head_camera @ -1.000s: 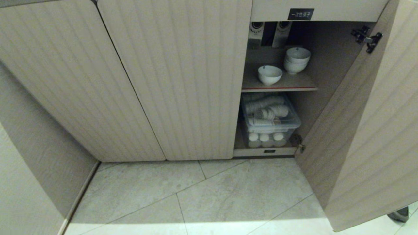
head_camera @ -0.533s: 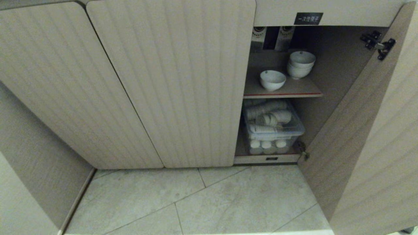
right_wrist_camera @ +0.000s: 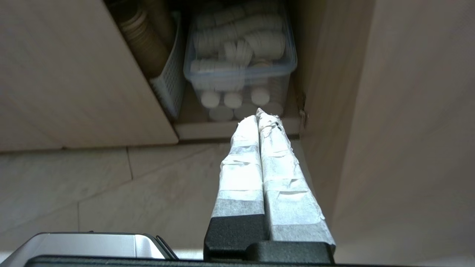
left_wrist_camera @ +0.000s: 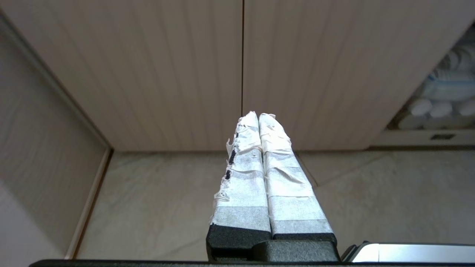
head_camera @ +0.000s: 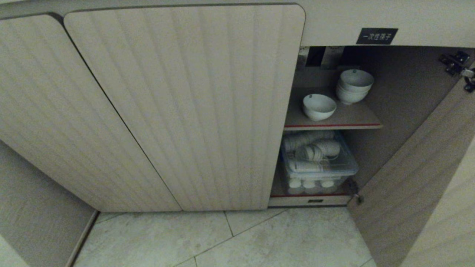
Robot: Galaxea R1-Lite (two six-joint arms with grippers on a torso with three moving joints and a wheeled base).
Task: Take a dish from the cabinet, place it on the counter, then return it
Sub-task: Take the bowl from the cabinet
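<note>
- Two ribbed doors (head_camera: 185, 111) of the cabinet (head_camera: 334, 22) are shut; the right-hand door (head_camera: 419, 185) hangs open, its hinge (head_camera: 458, 65) showing at the top.
- One lone white bowl (head_camera: 319, 106) sits upright at the front left of the red-edged shelf (head_camera: 334, 125), apart from a stack of bowls (head_camera: 354, 86) behind it to the right.
- Below the shelf, a clear lidded bin (head_camera: 318, 163) holds sleeves of white cups; beside it in the right wrist view stands a white slotted basket (right_wrist_camera: 169, 85) with brown cup stacks.
- Nothing blocks the opening in front of the bowl.
- A small black label (head_camera: 376, 36) with white Chinese characters is fixed above the opening; I cannot read it surely.
- Pale grey floor tiles (head_camera: 222, 241) run up to the cabinet base, and a textured beige wall (head_camera: 33, 200) closes the left side.
- Neither arm shows in the head view. The left gripper (left_wrist_camera: 256, 116) faces the shut doors with its taped fingers pressed together; the right gripper (right_wrist_camera: 259, 116) points toward the bin, fingers likewise closed and empty.
</note>
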